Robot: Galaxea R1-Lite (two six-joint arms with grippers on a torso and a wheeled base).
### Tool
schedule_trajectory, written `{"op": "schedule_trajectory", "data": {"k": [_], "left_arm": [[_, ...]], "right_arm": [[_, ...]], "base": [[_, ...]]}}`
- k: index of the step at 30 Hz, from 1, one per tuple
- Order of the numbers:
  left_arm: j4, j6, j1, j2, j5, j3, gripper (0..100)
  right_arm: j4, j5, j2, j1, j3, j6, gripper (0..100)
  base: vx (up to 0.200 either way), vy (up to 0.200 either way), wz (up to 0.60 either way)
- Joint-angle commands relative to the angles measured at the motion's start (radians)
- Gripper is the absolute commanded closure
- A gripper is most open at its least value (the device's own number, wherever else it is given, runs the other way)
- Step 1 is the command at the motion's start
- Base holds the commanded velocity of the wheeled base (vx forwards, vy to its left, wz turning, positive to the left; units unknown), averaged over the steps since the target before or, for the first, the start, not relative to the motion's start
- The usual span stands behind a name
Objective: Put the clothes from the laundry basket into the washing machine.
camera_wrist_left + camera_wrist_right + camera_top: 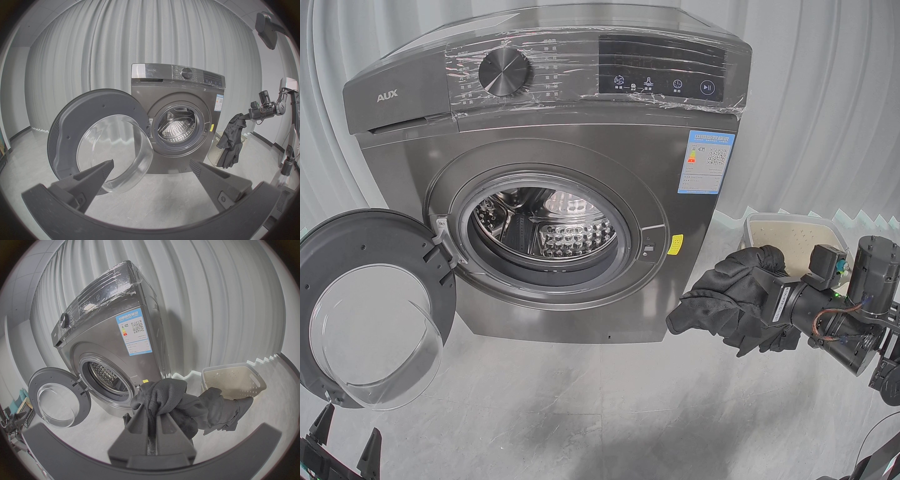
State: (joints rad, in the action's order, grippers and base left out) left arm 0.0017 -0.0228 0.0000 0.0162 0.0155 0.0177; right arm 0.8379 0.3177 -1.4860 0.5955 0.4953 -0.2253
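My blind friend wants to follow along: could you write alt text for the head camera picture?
The right arm's jaws hold a black garment in the air beside a grey front-loading washing machine. The machine's door hangs open to the left, showing a steel drum; a pale laundry basket stands behind the garment.

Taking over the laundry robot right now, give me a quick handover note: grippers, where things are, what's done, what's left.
Right gripper: shut on the black garment, held in the air between the laundry basket and the washing machine.
Left gripper: open, empty, low in front of the open door.
Done: door open, garment out of the basket.
Left: carry the garment into the drum, which shows bare metal, and release. No other clothes seen in the visible part of the basket.
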Motion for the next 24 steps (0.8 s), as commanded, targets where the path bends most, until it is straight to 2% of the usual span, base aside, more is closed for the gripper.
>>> {"op": "schedule_trajectory", "data": {"k": [1, 6, 15, 24], "left_arm": [[0.000, 0.000, 0.000, -0.015, 0.000, -0.016, 0], [0.000, 0.000, 0.000, -0.015, 0.000, -0.016, 0], [0.000, 0.000, 0.000, -0.015, 0.000, -0.016, 0], [0.000, 0.000, 0.000, -0.015, 0.000, -0.016, 0]], "right_arm": [[0.000, -0.002, 0.000, 0.000, 0.000, 0.000, 100], [0.000, -0.002, -0.002, -0.002, -0.001, -0.002, 100], [0.000, -0.003, -0.004, -0.003, -0.001, -0.003, 100], [0.000, -0.005, -0.008, -0.003, -0.004, -0.006, 100]], "base": [[-0.200, 0.000, 0.00], [-0.200, 0.000, 0.00], [0.000, 0.000, 0.00], [0.000, 0.200, 0.00]]}}
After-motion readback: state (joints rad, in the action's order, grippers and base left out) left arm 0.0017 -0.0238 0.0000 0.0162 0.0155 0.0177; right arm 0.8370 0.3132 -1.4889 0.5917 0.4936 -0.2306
